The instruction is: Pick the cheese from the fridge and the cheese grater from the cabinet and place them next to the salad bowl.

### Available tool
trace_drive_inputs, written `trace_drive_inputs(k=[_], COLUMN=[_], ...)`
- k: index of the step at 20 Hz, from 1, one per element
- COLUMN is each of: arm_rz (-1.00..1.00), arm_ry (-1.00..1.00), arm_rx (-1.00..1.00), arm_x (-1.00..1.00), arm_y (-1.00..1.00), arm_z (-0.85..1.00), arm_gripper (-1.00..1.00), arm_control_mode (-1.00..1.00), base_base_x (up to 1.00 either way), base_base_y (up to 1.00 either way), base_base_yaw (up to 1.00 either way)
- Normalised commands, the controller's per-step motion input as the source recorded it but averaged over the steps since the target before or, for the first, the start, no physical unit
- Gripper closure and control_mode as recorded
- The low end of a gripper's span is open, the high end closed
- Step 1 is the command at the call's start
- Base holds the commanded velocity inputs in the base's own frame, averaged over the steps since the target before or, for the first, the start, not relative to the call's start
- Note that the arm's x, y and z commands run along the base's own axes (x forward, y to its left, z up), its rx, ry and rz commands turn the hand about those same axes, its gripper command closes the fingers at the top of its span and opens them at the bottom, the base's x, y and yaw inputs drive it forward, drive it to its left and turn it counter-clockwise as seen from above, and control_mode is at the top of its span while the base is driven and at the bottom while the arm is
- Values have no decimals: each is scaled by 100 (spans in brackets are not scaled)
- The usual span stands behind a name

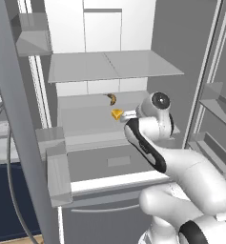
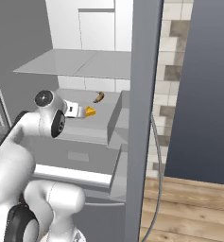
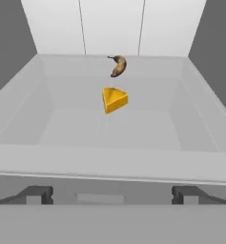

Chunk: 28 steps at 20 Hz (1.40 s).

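The fridge (image 1: 86, 121) stands open in front of me. On its middle shelf lies the cheese (image 1: 117, 114) (image 2: 90, 112) (image 3: 115, 99), a small yellow-orange wedge. My gripper (image 1: 127, 115) (image 2: 78, 111) (image 3: 112, 195) is level with that shelf, at its front edge. It is open, with nothing between the fingertips (image 3: 38, 194). The cheese sits a short way ahead of them, centred in the hand view. The cheese grater, the cabinet and the salad bowl are out of view.
A curved brown banana (image 1: 111, 98) (image 2: 99, 97) (image 3: 118, 65) lies behind the cheese near the back wall. An upper shelf (image 1: 114, 66) hangs above the gripper. Door bins (image 1: 57, 167) flank the opening on the left, the right door (image 2: 144, 118) stands close beside the arm, and drawers (image 1: 119, 162) sit below.
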Motion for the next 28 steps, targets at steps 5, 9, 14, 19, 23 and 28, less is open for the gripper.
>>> trace_drive_inputs(k=[5, 9, 14, 19, 23, 28], arm_rz=[0, 0, 0, 0, 0, 0], arm_ry=[11, 1, 0, 0, 1, 10], arm_rx=[2, 0, 0, 0, 0, 3], arm_x=[65, 62, 57, 36, 40, 46], arm_y=[1, 0, 2, 4, 0, 0], arm_z=[-7, -21, -25, -35, -26, -13], arm_gripper=[-100, -100, -100, -100, -100, -100], arm_control_mode=[-100, -100, -100, -100, -100, -100], base_base_x=[0, 0, 0, 0, 0, 0], base_base_y=[0, 0, 0, 0, 0, 0], base_base_yaw=[0, 0, 0, 0, 0, 0])
